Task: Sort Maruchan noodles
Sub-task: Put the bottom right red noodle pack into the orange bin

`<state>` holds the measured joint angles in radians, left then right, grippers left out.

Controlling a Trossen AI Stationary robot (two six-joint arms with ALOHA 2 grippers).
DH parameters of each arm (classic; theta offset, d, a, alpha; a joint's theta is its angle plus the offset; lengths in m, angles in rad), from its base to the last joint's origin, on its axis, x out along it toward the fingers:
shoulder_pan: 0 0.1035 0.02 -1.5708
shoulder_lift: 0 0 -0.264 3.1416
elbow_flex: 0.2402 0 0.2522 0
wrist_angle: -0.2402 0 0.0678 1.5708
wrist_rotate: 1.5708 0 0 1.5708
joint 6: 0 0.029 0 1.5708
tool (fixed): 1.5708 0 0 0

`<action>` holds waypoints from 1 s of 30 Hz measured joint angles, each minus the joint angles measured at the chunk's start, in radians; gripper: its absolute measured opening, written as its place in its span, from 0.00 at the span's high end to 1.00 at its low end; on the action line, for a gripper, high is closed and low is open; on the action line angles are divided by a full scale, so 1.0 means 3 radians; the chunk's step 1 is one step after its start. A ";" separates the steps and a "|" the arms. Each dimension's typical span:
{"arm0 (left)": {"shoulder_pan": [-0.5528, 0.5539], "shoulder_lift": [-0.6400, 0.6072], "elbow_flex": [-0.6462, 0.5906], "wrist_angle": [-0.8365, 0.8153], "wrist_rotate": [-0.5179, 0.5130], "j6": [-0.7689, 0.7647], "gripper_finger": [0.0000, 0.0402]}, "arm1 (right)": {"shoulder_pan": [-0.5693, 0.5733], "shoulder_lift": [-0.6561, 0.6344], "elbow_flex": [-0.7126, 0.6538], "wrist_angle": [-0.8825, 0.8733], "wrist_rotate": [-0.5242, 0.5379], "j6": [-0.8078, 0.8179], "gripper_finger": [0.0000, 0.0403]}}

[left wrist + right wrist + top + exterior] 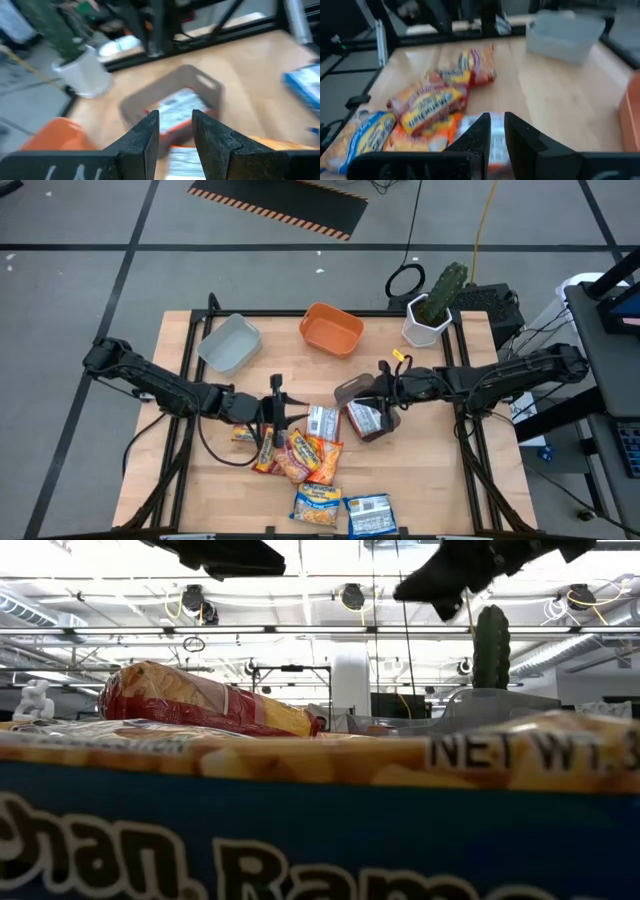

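**Light, crinkly packets: where we would take hold**

Because the packets are thin plastic around a brittle noodle block, we judge them light, slippery and easy to crush, so a soft pinch across a short sealed edge seems safest.

Nearest the front edge of the table lie a yellow-and-blue packet (317, 506) and (369, 514) a blue-and-white one, side by side. Just behind them, a loose heap of mostly red-and-yellow Maruchan noodles (297, 454) overlaps mid-table. Our left gripper (276, 416) hangs over the heap's back rim, fingers (145, 137) parted a little with nothing between them. A red-and-white packet (323, 421) lies just beside it. Our right gripper (382, 402) hovers at a dark tray (352, 389) holding another red-and-white packet (364, 416); its jaws are nearly closed and empty. Toward the back edge stand a grey tray (229, 344) and an orange tray (332, 328).
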<state>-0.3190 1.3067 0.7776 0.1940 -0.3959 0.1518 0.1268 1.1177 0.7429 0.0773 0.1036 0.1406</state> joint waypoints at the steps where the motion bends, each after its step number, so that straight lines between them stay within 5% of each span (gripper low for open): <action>1: -0.0015 0.0000 0.0000 -0.0039 0.0067 -0.0091 0.69 | -0.0001 0.0028 0.0000 0.0126 0.0001 -0.0051 0.88; 10: -0.0218 0.0000 0.0000 -0.0409 0.0401 -0.0786 0.48 | -0.0145 0.0259 -0.0012 0.0334 0.0011 -0.0324 0.88; 18: -0.0793 0.0000 0.0000 -0.0749 0.0419 -0.1217 0.26 | -0.0247 0.0416 -0.0013 0.0288 -0.0004 -0.0107 0.88; 30: -0.1690 0.0054 0.0000 -0.1634 -0.0387 -0.2214 0.23 | -0.0247 0.0534 -0.0014 0.0283 -0.0004 0.0117 0.88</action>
<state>-0.8259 1.3230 0.7776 -0.2963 -0.5119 -0.5123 0.0528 1.2780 0.7387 0.1623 0.1024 0.1758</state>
